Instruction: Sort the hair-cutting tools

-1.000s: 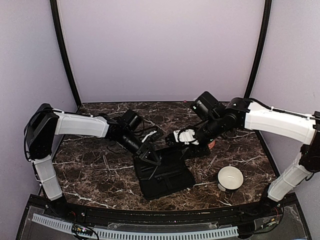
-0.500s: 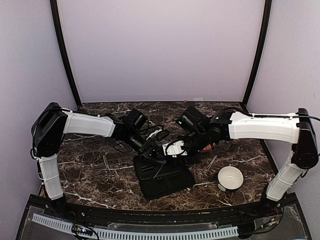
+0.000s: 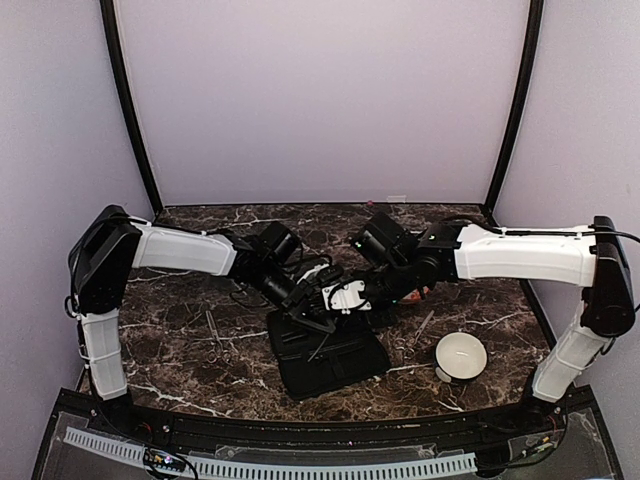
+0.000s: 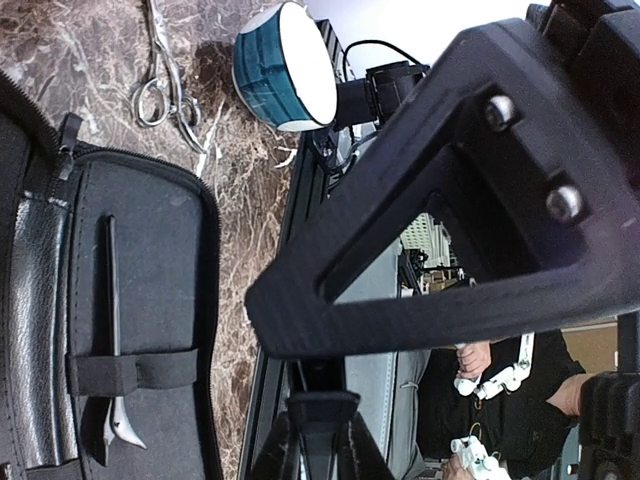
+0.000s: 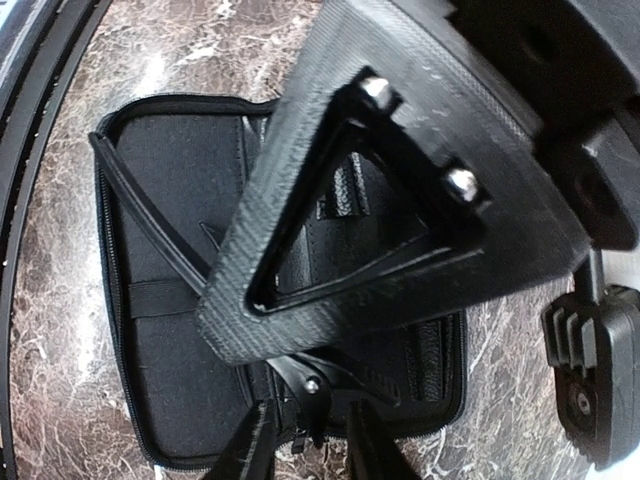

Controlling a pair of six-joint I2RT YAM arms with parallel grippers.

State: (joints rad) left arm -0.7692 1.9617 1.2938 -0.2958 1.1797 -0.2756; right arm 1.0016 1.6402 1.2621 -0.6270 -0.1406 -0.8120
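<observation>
Only the left wrist view shows looped steel scissors [image 4: 160, 75], upper left, and a slim tool [image 4: 113, 330] strapped in the matte (zip-edged) case [image 4: 150, 240]; left gripper [image 3: 312, 303] is clenched and right gripper [image 3: 345, 297] is still closing

Both arms wore smooth white shells over black joints. The left arm [image 3: 185, 250] had a boxy black shoulder block, and the right arm [image 3: 520, 255] carried a thin dark cable along its top. The left finger [image 4: 450, 310] was an open black triangular frame with two silver screws [image 4: 497, 112]. The right finger [image 5: 300, 325] had the same shape (its surface finely ribbed) and two bright screw heads [image 5: 461, 182]
</observation>
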